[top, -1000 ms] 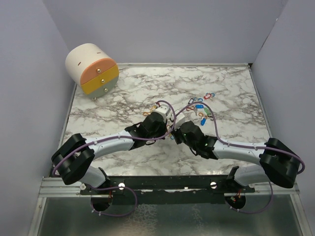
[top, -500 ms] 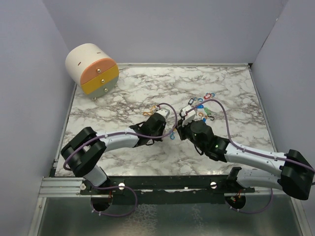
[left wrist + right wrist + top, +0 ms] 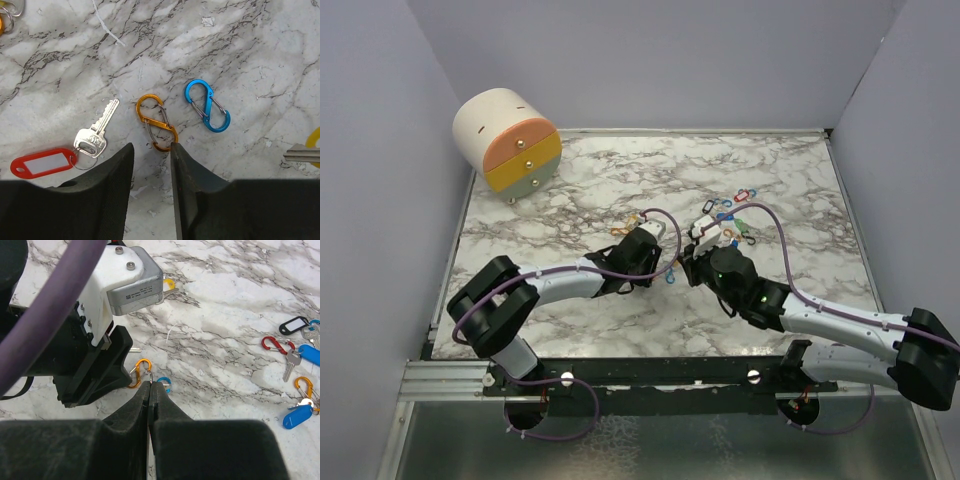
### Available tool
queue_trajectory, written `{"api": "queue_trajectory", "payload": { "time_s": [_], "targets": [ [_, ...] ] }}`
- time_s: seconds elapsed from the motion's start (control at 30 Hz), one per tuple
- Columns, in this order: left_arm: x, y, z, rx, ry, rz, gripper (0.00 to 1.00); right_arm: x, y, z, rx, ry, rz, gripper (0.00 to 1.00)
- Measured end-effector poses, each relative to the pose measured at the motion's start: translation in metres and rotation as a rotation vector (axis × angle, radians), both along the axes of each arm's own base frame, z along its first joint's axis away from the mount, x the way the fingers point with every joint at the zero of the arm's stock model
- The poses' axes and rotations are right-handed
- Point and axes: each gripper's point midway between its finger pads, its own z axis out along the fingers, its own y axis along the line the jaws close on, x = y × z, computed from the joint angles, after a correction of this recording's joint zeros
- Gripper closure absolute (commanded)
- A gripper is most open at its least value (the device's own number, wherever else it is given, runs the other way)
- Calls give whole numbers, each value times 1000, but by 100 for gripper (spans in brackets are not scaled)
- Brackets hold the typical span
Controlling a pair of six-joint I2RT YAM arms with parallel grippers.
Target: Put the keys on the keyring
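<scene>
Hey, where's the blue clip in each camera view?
Top external: blue clip just below picture centre.
Left wrist: blue clip right of centre.
Right wrist: blue clip low centre, partly behind the right end effector.
Shared landmark: orange clip beside it, both wrist views.

right arm point(image 3: 840, 325) raised, right hand point(image 3: 149, 385) nearer the keys point(image 3: 730, 215), left arm point(image 3: 560, 285) shifted

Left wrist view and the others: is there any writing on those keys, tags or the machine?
Silver key: stamped marks on its head, too blurred to read.
Red tag: white insert, blank.
Grey box in the right wrist view: small printed label, too small to read.
Nothing else is legible.
</scene>
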Motion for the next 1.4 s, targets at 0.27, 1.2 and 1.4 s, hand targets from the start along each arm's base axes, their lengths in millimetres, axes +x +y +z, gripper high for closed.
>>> {"api": "queue_trajectory", "payload": {
  "time_s": [0.27, 1.2, 1.4],
  "targets": [
    [0, 1, -7, 12, 10, 3, 55, -2, -3, 0, 0, 5, -4, 99],
    [8, -17, -15, -13, -22, 39, 53, -2, -9, 5, 12, -10, -21, 99],
    [6, -16, -16, 20, -54, 74, 54, -3, -10, 5, 13, -11, -24, 99]
  ]
}}
